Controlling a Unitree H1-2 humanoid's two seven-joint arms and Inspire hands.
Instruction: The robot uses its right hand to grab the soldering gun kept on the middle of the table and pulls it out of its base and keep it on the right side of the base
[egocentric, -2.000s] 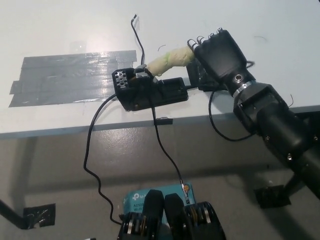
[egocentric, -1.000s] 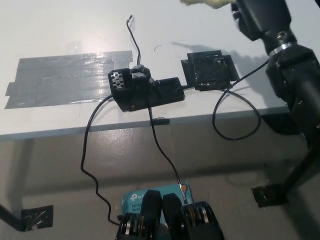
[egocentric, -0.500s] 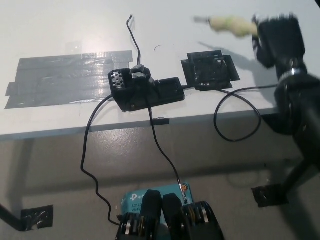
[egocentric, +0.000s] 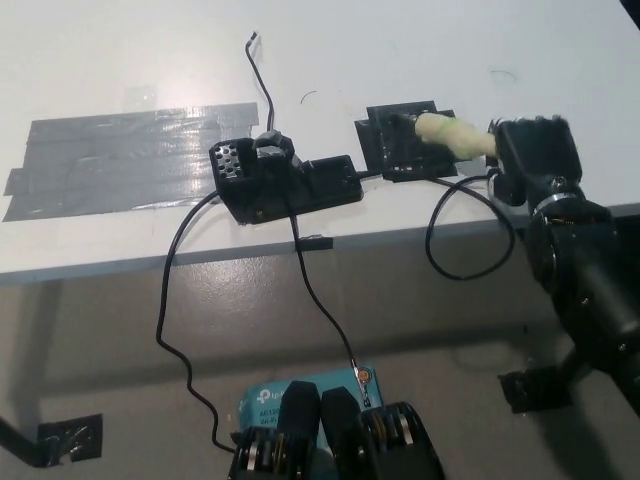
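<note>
Here the black right hand (egocentric: 532, 157) is closed around the rear end of the soldering gun (egocentric: 450, 135), at the right edge of the white table (egocentric: 420, 50). The gun's pale yellow-green wrapped handle sticks out of the hand toward picture left, lying roughly level, and its front end is over the black square pad (egocentric: 405, 142) that sits on the table to the right of the base. Whether the gun touches the pad or is just above it cannot be told from this view. The black forearm runs from the hand down toward the lower right corner.

The black base (egocentric: 285, 180) stands near the front edge of the table, around the middle, well apart from the gun, with its holder at the left end showing a small perforated plate. A thin black cable (egocentric: 262, 85) runs from the top of the base up across the table. Another black cable (egocentric: 170, 300) leaves the base on its left side and hangs below the table edge, and a looped cable (egocentric: 450, 262) hangs off the table under the hand. Left of the base, a broad patch of grey tape (egocentric: 120, 160) is stuck flat to the tabletop.

The left hand is not in view.
</note>
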